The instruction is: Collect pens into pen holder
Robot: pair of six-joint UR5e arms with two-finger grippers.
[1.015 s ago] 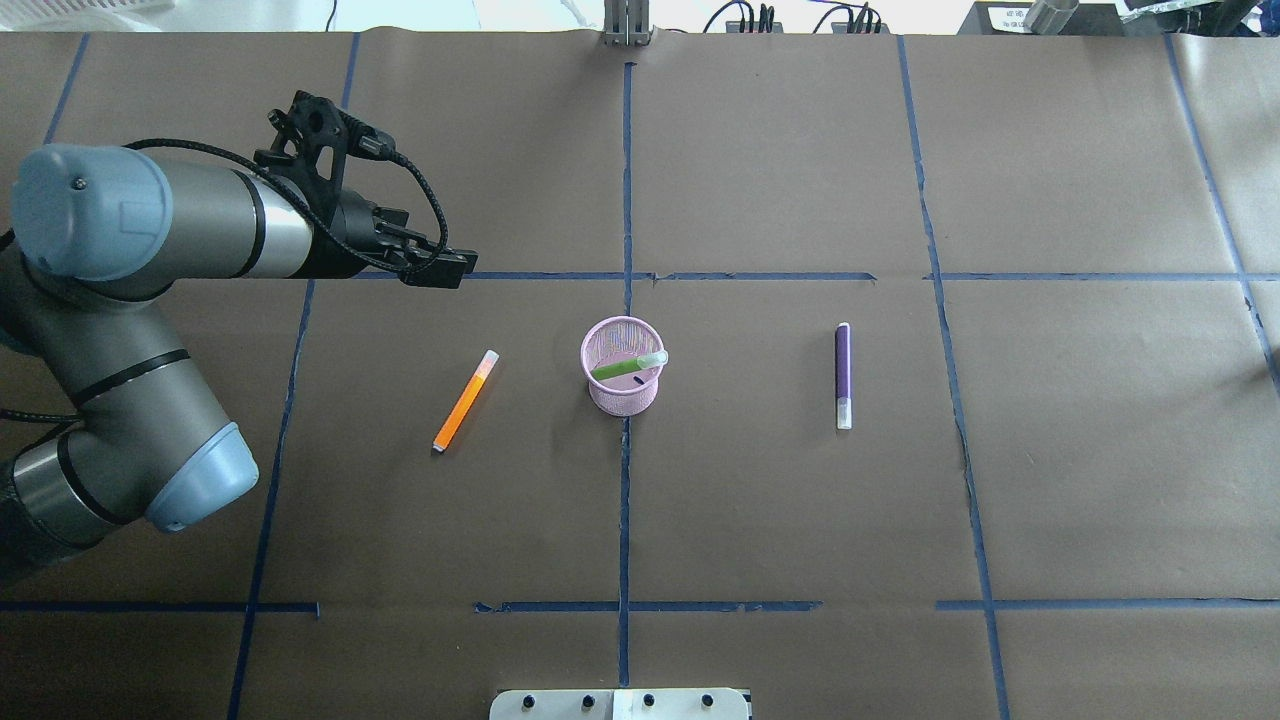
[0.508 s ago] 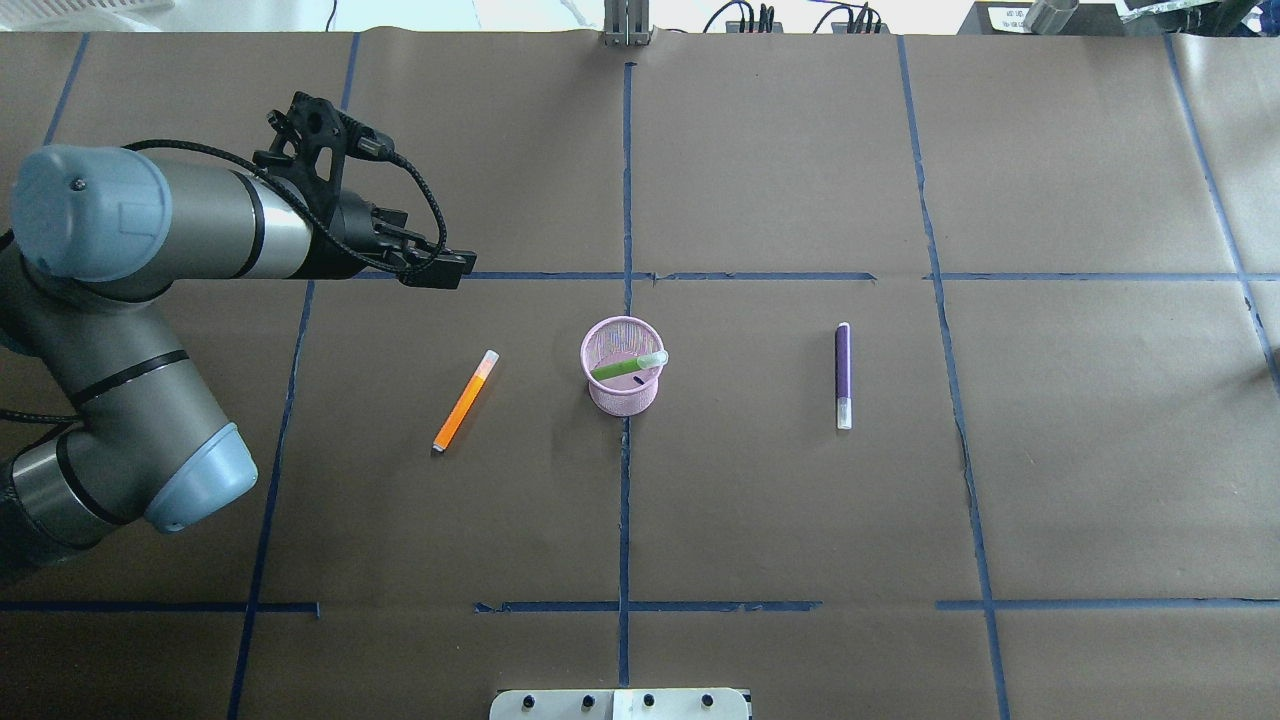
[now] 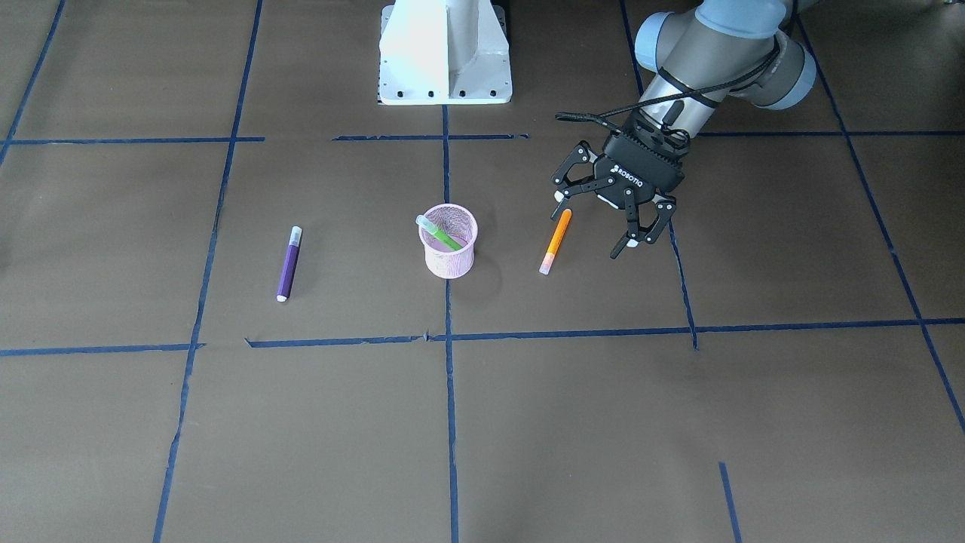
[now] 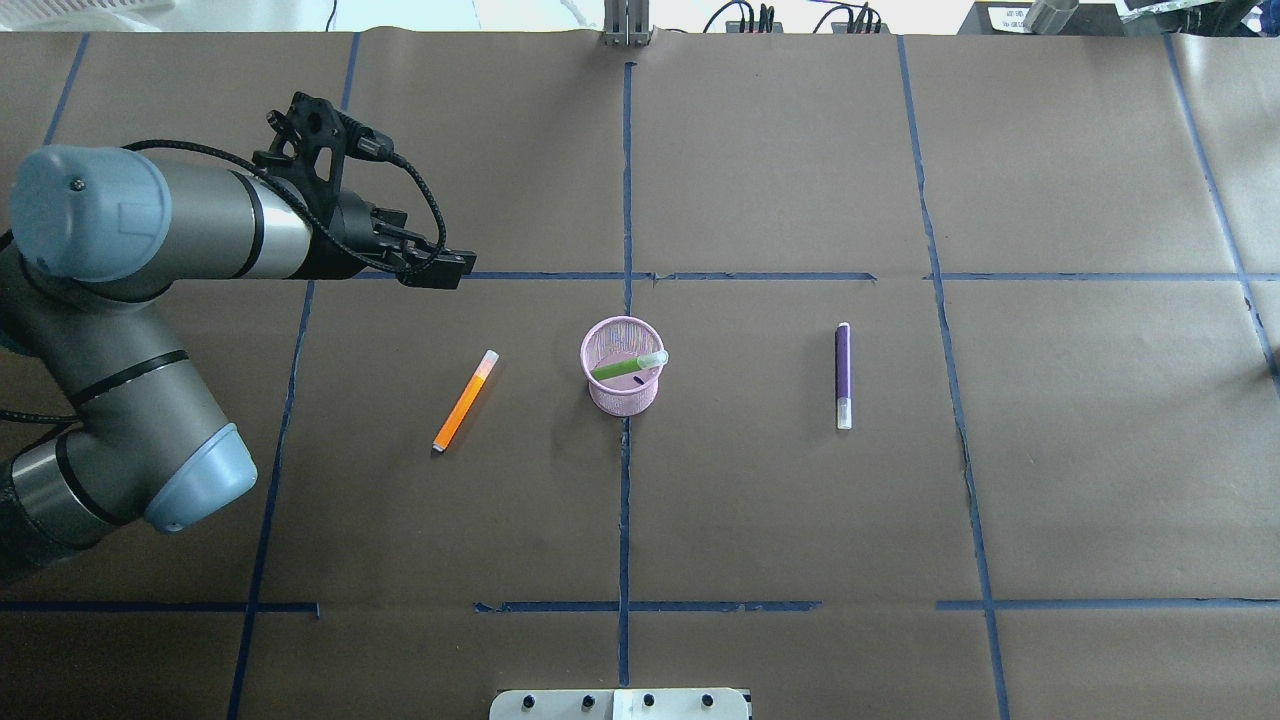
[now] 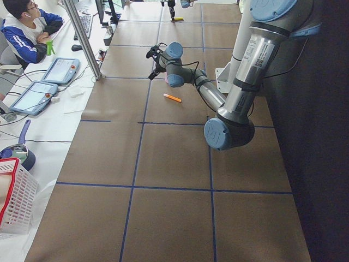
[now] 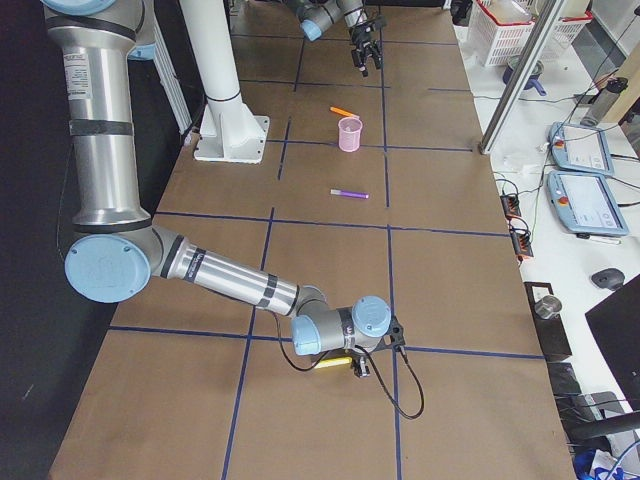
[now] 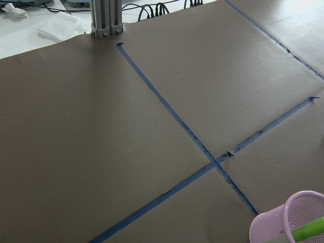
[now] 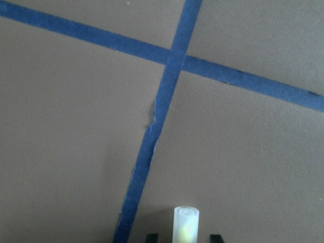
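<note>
With the clock laid on the overhead view and twelve pointing away from the robot, the pen holder (image 4: 623,392) stands upright near the middle of the counter (image 4: 780,520), on a line of blue tape (image 4: 624,500). Inside it the green pen (image 4: 617,369) leans, its pale cap jutting over the rim toward three o'clock.

At nine o'clock from the holder, apart from it, the orange pen (image 4: 462,405) lies flat on the brown paper. Its pale cap points to one o'clock and its orange end to seven. At three o'clock, somewhat farther off, the purple pen (image 4: 843,370) lies along the twelve-to-six line with its pale cap at the six o'clock end.

The left claw (image 3: 595,221) hangs above the counter at about eleven o'clock from the orange pen. Its two fingers are spread wide with nothing between them, and it touches no pen.

The right claw (image 8: 184,238) is low over the counter's far three o'clock end, well apart from the holder, with a yellow pen (image 6: 335,362) at it. In the right wrist view a pale cap stands between two dark fingertips (image 8: 152,237). Whether they clamp it I cannot tell.
</note>
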